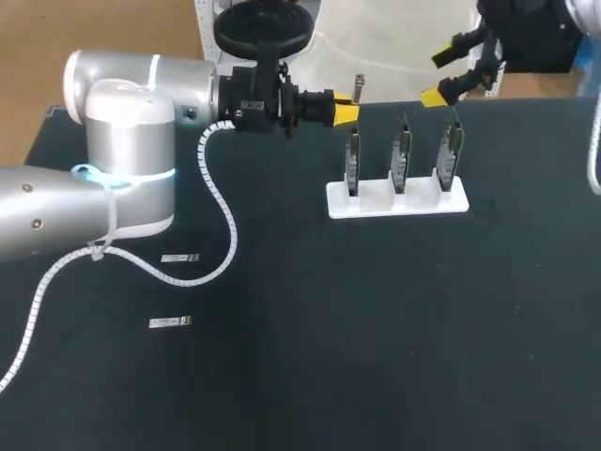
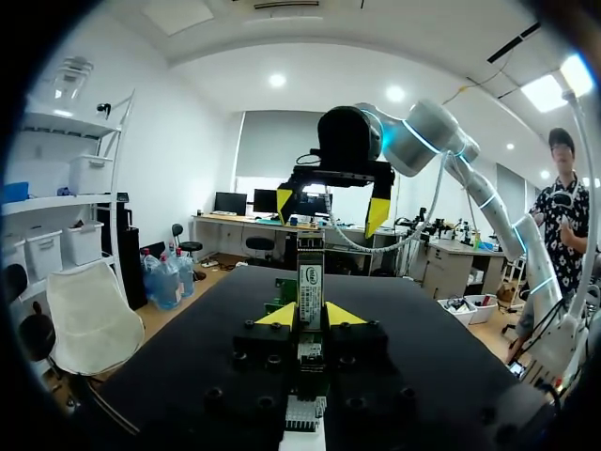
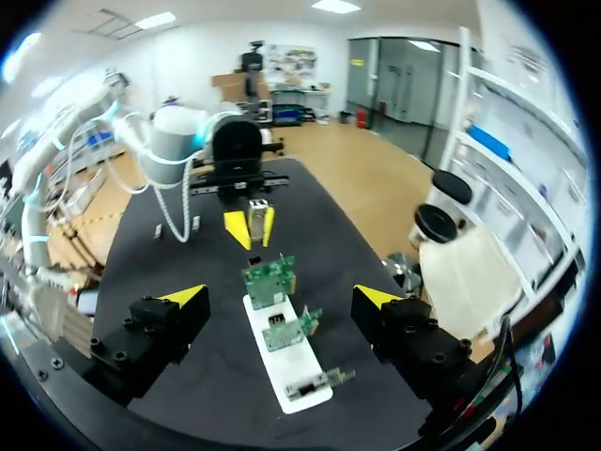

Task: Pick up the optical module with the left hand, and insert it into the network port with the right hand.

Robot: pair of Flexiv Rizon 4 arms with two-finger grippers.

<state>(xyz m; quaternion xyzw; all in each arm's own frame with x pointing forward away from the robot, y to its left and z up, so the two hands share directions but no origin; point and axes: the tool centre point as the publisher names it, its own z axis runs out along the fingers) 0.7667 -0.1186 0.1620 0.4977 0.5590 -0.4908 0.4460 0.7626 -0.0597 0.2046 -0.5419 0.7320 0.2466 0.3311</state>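
My left gripper [image 1: 346,113] is held above the table's far edge, shut on a slim metal optical module [image 1: 358,89] that stands up between its yellow tips. The left wrist view shows that module [image 2: 310,280] clamped in the left gripper [image 2: 311,316]. A white stand [image 1: 376,201] carries three upright green port boards [image 1: 402,155]. My right gripper [image 1: 439,77] hangs open above and behind the stand's right end, holding nothing. In the right wrist view the right gripper [image 3: 280,299] spans the stand [image 3: 282,362], and the held module [image 3: 255,221] is beyond it.
Two spare modules lie flat at the table's left, one [image 1: 179,257] beside the left arm's white cable and another [image 1: 170,322] nearer the front. The left arm's coiled cable [image 1: 221,216] sags over the black table left of the stand.
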